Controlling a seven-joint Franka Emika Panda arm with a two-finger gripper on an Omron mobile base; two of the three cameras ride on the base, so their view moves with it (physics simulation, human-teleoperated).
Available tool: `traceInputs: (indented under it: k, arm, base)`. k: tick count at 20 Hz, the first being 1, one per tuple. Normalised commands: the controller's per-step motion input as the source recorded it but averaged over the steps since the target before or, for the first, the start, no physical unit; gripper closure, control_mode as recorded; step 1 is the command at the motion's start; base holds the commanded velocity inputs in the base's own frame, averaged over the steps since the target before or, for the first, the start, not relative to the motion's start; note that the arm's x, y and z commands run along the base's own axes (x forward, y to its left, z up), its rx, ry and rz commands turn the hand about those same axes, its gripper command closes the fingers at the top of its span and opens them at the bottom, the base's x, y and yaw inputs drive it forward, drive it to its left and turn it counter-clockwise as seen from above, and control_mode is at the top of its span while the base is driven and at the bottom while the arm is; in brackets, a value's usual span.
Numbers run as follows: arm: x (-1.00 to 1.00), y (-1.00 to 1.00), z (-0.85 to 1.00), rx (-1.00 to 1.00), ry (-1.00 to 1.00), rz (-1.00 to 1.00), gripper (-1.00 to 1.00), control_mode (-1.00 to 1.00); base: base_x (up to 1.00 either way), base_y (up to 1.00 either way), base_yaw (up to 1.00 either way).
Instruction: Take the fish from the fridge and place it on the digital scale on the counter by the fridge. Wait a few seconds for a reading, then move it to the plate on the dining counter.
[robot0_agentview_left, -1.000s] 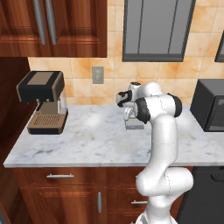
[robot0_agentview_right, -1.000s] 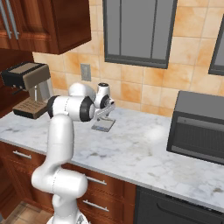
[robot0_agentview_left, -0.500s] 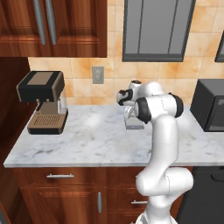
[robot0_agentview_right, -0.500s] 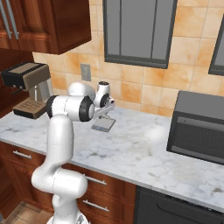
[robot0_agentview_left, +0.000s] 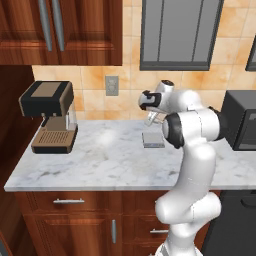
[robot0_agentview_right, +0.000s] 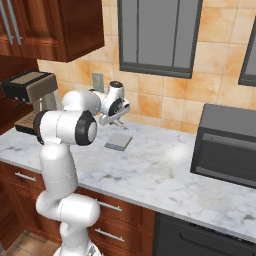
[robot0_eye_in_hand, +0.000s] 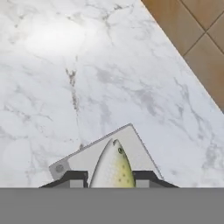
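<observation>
White Franka arm's two-finger gripper hangs above the small flat square light-grey digital scale on the white marble counter; hand view shows the slender yellow-green-and-silvery fish between the two dark fingertips, nose pointing out over the scale platform; jaws sit closed to about fish width, one each side of the body, so gripper reads as clamped on the fish; contact pts themselves cut off by frame bottom, so grip firmness can't be told.

Fish is held in air, lifted back off the scale; in right base view the gripper sits up off the platform w/ a visible gap. Wrist tilted fwd and down, prob. so the fish came in roughly flat along the platform rather than end-on.

Scale lies near the tan tiled backsplash; black-and-brown coffee machine well apart on the counter, dark microwave on the other side; neither crowds the lift.

Judgement: step in hand = taking fish off the scale after weighing; fridge pick done, plate step still ahead. Next calls for carrying the fish up and away towards the plate; risk = fish is small and slick-looking, may slide out of the jaws if carried too fast.
</observation>
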Motion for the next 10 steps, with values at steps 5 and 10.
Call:
traceInputs:
  k: [5,10]
  arm:
    - [-0.83,0.0,1.0,0.07,-0.02,-0.07,1.0,-1.0]
    - [-0.96,0.0,1.0,0.03,0.01,-0.13,1.0,-1.0]
  base:
    - [0.0,0.0,0.0]
    - [0.0,0.0,0.0]
